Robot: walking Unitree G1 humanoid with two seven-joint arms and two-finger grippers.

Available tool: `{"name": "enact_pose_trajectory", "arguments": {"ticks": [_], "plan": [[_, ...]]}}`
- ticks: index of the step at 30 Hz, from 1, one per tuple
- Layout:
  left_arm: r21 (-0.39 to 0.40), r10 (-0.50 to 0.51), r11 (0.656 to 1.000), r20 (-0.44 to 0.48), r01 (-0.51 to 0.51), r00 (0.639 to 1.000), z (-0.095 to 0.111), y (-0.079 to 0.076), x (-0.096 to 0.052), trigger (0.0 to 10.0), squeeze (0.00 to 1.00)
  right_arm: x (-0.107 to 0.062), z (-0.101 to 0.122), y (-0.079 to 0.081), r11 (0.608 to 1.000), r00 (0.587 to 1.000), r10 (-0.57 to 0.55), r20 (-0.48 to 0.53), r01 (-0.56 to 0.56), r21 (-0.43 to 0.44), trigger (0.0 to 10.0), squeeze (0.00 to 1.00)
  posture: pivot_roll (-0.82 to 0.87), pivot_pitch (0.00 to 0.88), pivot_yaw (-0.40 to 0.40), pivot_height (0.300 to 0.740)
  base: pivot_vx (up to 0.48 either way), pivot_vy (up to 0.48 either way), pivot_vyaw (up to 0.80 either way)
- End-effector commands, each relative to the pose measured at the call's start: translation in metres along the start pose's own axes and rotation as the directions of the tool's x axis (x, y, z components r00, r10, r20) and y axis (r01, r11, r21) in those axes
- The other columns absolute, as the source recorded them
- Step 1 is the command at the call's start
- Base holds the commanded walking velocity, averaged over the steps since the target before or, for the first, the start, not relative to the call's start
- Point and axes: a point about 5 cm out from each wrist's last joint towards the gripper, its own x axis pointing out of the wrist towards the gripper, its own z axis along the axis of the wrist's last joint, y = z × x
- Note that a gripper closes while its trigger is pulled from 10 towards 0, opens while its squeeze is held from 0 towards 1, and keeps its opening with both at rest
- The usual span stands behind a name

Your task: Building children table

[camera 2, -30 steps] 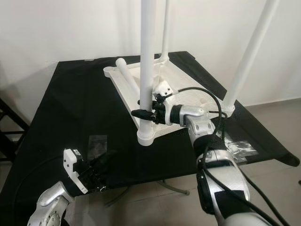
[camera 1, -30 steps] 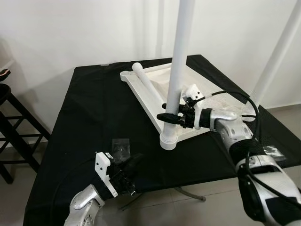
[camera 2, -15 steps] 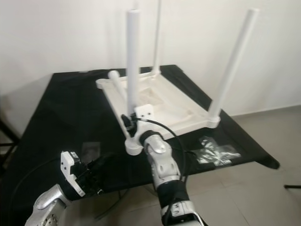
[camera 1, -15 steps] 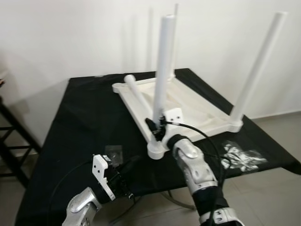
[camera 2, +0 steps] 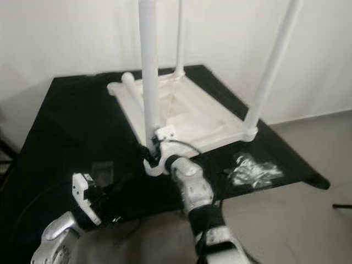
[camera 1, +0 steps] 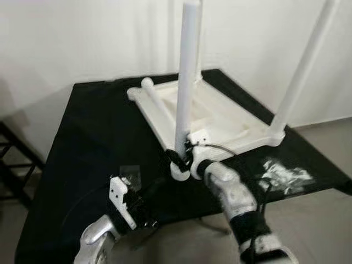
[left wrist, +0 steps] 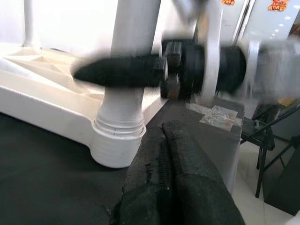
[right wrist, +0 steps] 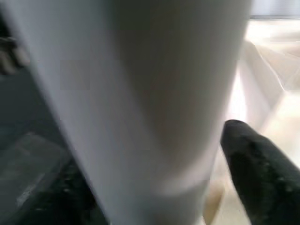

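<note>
A white plastic children's table lies upside down on a black-covered surface, its underside facing up and its corners pointing roughly toward twelve, three, six and nine o'clock. Three round white legs stand upright from the corner sockets: the near leg at six o'clock, seated in a ribbed collar; the right leg at three o'clock; and a thin-looking far leg at twelve o'clock. A fourth leg, not fitted, lies flat along the frame's left edge, its rounded end toward the nine o'clock corner.
</note>
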Motion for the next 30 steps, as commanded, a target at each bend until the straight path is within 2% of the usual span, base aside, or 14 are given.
{"name": "enact_pose_trajectory", "arguments": {"ticks": [1,2,4,6,10,14,16,18,19,20,21,24,27,30], "plan": [[0.008,0.003,1.0,-0.012,-0.003,1.0,-0.001,0.001,-0.001,10.0,0.0,-0.012,0.024,-0.01,0.926,0.94,0.342,-0.015,-0.34,-0.166,10.0,0.0,0.03,0.0,-0.015,0.74,0.0,0.0,0.0],[0.008,0.003,1.0,-0.012,-0.003,1.0,-0.001,0.001,-0.001,10.0,0.0,-0.012,0.024,-0.01,0.926,0.94,0.342,-0.015,-0.34,-0.166,10.0,0.0,0.03,0.0,-0.015,0.74,0.0,0.0,0.0],[0.008,0.002,1.0,-0.013,-0.002,1.0,-0.002,0.001,-0.002,10.0,0.0,-0.018,0.026,-0.017,0.877,0.901,0.426,-0.081,-0.434,-0.206,10.0,0.0,0.04,0.0,-0.015,0.74,0.0,0.0,0.0],[0.008,0.002,1.0,-0.013,-0.002,1.0,-0.002,0.002,-0.002,10.0,0.0,-0.019,0.026,-0.022,0.863,0.89,0.443,-0.114,-0.457,-0.217,10.0,0.0,0.05,0.0,-0.018,0.74,0.0,0.0,0.0],[0.014,0.003,1.0,-0.017,-0.003,1.0,-0.002,0.002,-0.002,10.0,0.0,-0.021,0.03,-0.033,0.852,0.868,0.468,-0.169,-0.493,-0.175,10.0,0.0,0.05,0.0,-0.019,0.74,0.0,0.0,0.0],[0.016,0.004,1.0,-0.016,-0.003,1.0,-0.002,0.002,-0.002,10.0,0.0,-0.021,0.03,-0.04,0.862,0.869,0.457,-0.19,-0.485,-0.145,10.0,0.0,0.06,0.0,-0.022,0.74,0.0,0.0,0.0],[0.019,0.005,1.0,-0.015,-0.005,1.0,-0.002,0.002,-0.002,10.0,0.0,-0.02,0.027,-0.045,0.891,0.892,0.408,-0.194,-0.435,-0.129,10.0,0.0,0.07,0.0,-0.025,0.74,0.0,0.0,0.0],[0.021,0.006,1.0,-0.014,-0.005,1.0,-0.002,0.001,-0.002,10.0,0.0,-0.019,0.026,-0.046,0.899,0.899,0.394,-0.192,-0.421,-0.124,10.0,0.0,0.07,0.0,-0.025,0.74,0.0,0.0,0.0],[0.022,0.006,1.0,-0.012,-0.005,1.0,-0.002,0.001,-0.002,10.0,0.0,-0.02,0.024,-0.049,0.905,0.901,0.391,-0.187,-0.413,-0.103,8.0,0.0,0.06,0.0,-0.026,0.74,0.0,0.0,0.0],[0.022,0.006,1.0,-0.012,-0.005,1.0,-0.002,0.001,-0.002,10.0,0.0,-0.02,0.024,-0.049,0.905,0.901,0.391,-0.187,-0.413,-0.103,8.0,0.0,0.06,0.0,-0.026,0.74,0.0,0.0,0.0],[0.021,0.006,1.0,-0.01,-0.006,1.0,-0.001,0.001,-0.002,10.0,0.0,-0.021,0.017,-0.052,0.924,0.915,0.347,-0.205,-0.371,-0.092,0.0,0.0,0.06,0.0,-0.027,0.74,0.0,0.0,0.0],[0.021,0.006,1.0,-0.006,-0.006,1.0,-0.001,0.0,-0.002,10.0,0.0,-0.024,0.009,-0.056,0.934,0.92,0.319,-0.227,-0.346,-0.088,0.0,0.0,0.06,0.0,-0.028,0.74,0.0,0.0,0.0],[0.02,0.009,1.0,0.003,-0.009,1.0,-0.001,-0.001,-0.002,10.0,0.0,-0.032,-0.006,-0.063,0.958,0.937,0.271,-0.222,-0.285,-0.031,0.0,0.0,0.06,0.0,-0.026,0.74,0.0,0.0,0.0],[0.019,0.009,1.0,0.005,-0.009,1.0,-0.001,-0.001,-0.002,10.0,0.0,-0.035,-0.007,-0.065,0.963,0.943,0.256,-0.213,-0.267,-0.024,0.0,0.0,0.06,0.0,-0.025,0.74,0.0,0.0,0.0]]}}
